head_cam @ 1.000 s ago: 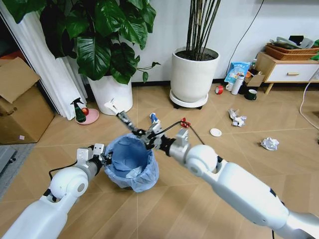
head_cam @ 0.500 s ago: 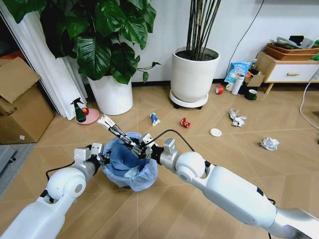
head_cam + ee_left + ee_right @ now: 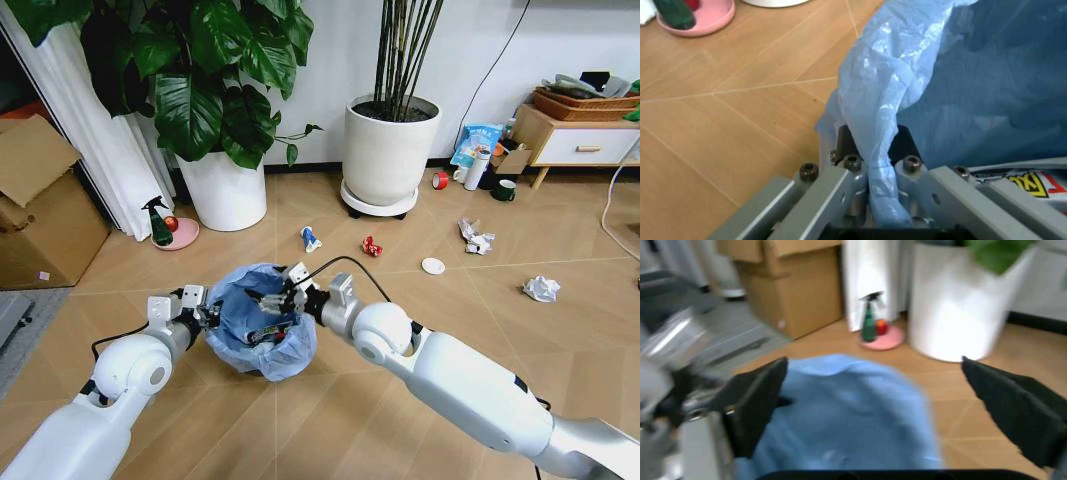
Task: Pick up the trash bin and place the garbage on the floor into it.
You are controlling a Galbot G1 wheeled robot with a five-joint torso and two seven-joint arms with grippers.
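Blue-lined trash bin (image 3: 262,335) rim pinched by left gripper (image 3: 212,316).

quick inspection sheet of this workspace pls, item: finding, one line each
surface: wooden floor, litter scattered on it
job's things: trash bin with blue liner, a dark wrapper inside; on the floor: two paper wads, red wrapper, blue-white wrapper, white lid
clutter: spray bottle, red tape roll, cardboard box
grippers: left tool shut on the bin's rim; right tool open over the bin
cables: black cable looping over the right arm
surroundings: two white planters, wooden cabinet
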